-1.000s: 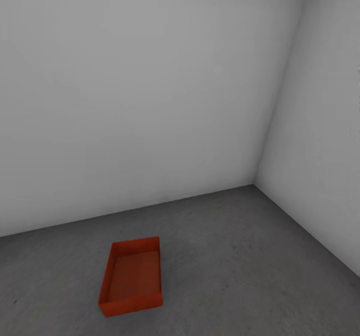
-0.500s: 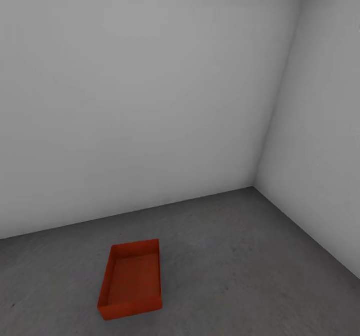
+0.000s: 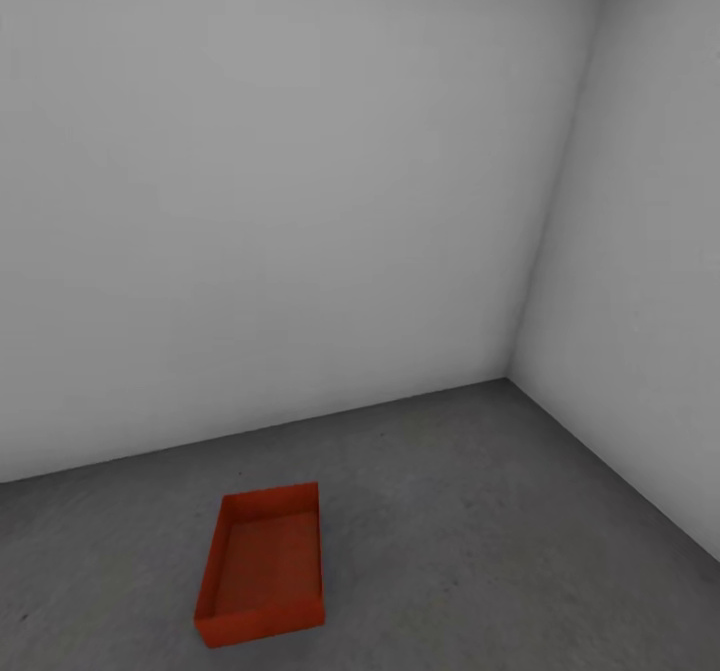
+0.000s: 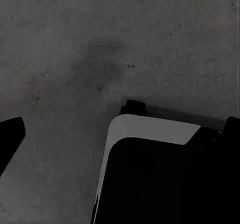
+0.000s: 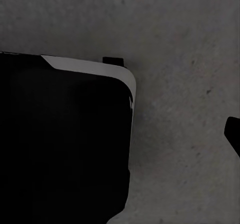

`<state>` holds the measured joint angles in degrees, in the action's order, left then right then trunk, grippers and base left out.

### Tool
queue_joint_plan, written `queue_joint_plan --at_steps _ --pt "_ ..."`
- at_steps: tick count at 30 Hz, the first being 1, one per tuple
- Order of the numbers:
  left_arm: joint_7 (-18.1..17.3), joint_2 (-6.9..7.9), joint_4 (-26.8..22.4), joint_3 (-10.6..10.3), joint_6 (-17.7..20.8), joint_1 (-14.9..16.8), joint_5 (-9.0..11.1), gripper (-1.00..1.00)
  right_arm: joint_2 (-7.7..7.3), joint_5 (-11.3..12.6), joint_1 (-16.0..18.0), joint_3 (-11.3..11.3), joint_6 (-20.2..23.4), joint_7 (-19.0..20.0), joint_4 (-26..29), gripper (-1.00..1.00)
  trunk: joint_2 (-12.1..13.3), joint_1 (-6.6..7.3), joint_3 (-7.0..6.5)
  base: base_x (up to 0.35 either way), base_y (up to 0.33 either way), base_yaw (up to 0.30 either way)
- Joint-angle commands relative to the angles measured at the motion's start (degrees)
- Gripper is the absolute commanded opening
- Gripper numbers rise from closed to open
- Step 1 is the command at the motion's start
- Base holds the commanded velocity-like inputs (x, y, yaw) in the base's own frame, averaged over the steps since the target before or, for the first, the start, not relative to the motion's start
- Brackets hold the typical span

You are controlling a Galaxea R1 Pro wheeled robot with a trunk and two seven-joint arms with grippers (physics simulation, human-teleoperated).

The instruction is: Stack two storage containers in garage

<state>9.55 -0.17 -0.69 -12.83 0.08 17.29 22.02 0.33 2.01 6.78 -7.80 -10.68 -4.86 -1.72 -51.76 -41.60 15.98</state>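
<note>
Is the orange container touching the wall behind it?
Apart. In the head view, a wide strip of bare grey floor lies between the container and the foot of the back wall.

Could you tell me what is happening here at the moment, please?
Nothing is being handled right now. One orange-red container sits open and empty on the grey concrete floor of the garage, a little out from the white wall. Nothing is stacked on it, so the second container has yet to go on top. Both wrist views look down at the floor and the robot's dark base.
</note>
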Motion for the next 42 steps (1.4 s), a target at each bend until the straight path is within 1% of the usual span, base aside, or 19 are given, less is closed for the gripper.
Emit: queue_joint_plan --at_steps 1,7,12,15,20,31,37,42 --pt "0.2 -0.07 0.0 -0.4 0.0 0.0 0.5 1.00 0.03 0.2 0.1 -0.5 -0.3 -0.2 -0.2 1.00 0.0 -0.01 0.00 0.000 0.000 0.000" --pt "0.2 -0.30 -0.1 -0.2 0.0 0.0 0.7 1.00 0.02 0.1 0.1 -0.5 -0.3 -0.2 -0.2 1.00 0.0 -0.01 -0.38 0.000 0.000 0.000" --pt "0.1 -1.04 0.4 -0.2 0.2 0.0 1.0 1.00 0.02 0.1 0.1 -0.5 -0.3 -0.2 -0.2 1.00 0.0 -0.01 -0.70 0.000 0.000 0.000" --pt "0.1 -1.21 0.6 -0.1 0.3 -0.1 1.1 1.00 0.02 0.0 0.1 -0.5 -0.3 -0.2 -0.2 1.00 0.0 -0.01 -0.89 0.000 0.000 0.000" --pt "0.1 -1.56 0.7 -0.2 0.2 -2.1 1.2 1.00 0.02 0.0 0.1 -0.5 -0.3 -0.2 -0.1 1.00 0.0 -0.01 -1.22 0.000 0.000 0.000" --pt "0.0 -1.86 0.7 -0.1 0.0 -2.8 1.2 1.00 0.00 -0.2 0.1 -0.5 -0.3 -0.2 -0.1 1.00 0.0 -0.01 -1.90 0.000 0.000 0.000" --pt "-0.1 -1.93 0.7 -0.2 0.0 -2.9 1.2 1.00 -0.02 -0.4 0.1 -0.7 -0.1 -0.2 -0.2 1.00 0.0 -0.01 -2.03 0.000 0.000 0.000" --pt "-0.1 -1.91 0.7 -0.1 0.0 -2.9 1.2 1.00 0.06 0.1 0.1 -0.7 -0.1 -0.2 -0.2 1.00 0.0 -0.01 -2.37 0.000 0.000 0.000"
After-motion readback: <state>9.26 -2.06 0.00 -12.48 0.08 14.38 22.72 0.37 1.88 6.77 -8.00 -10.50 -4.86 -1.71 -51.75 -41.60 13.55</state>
